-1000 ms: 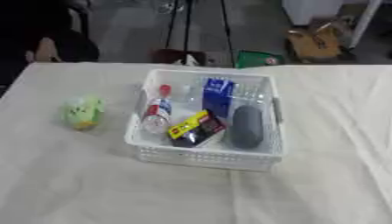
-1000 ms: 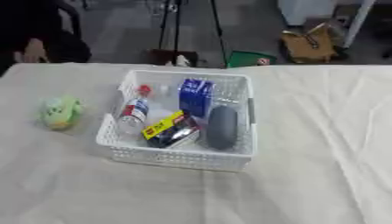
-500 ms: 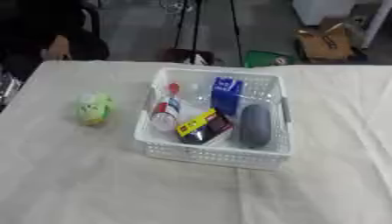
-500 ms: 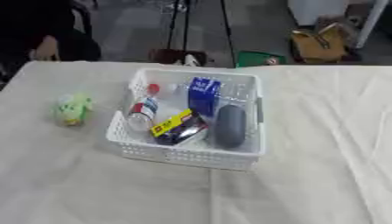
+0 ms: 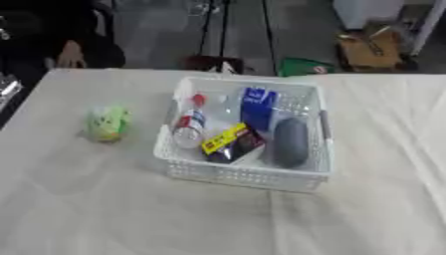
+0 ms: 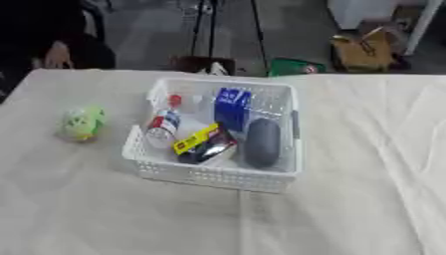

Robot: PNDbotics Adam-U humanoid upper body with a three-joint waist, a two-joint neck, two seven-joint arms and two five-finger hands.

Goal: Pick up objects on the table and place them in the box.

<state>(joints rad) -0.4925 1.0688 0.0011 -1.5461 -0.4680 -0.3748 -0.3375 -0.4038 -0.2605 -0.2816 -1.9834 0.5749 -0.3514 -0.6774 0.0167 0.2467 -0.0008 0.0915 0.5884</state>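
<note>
Left eye view shows the white box at centre already holding a bottle, a clear bottle with a blue label, a yellow-and-black packet and a dark oval case. One green object remains on the worktop at centre left, just beside the box. Only part of the left hand is in view, at the left edge, so the state of the fingers cannot be told.

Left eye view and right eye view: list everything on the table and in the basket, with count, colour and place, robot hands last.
Table: one, cream cloth cover, fills the view.
Basket: one, white, table centre.
Bottle: one, clear with red cap, lying in basket's left part.
Blue-labelled bottle: one, clear, basket's far middle.
Yellow-and-black packet: one, basket's near middle.
Dark grey oblong: one, basket's right part.
Green soft object: one, green-yellow, on table left of basket, apart from it.
Robot hands: left one partly shows at left edge of left eye view, right one not in view.
</note>
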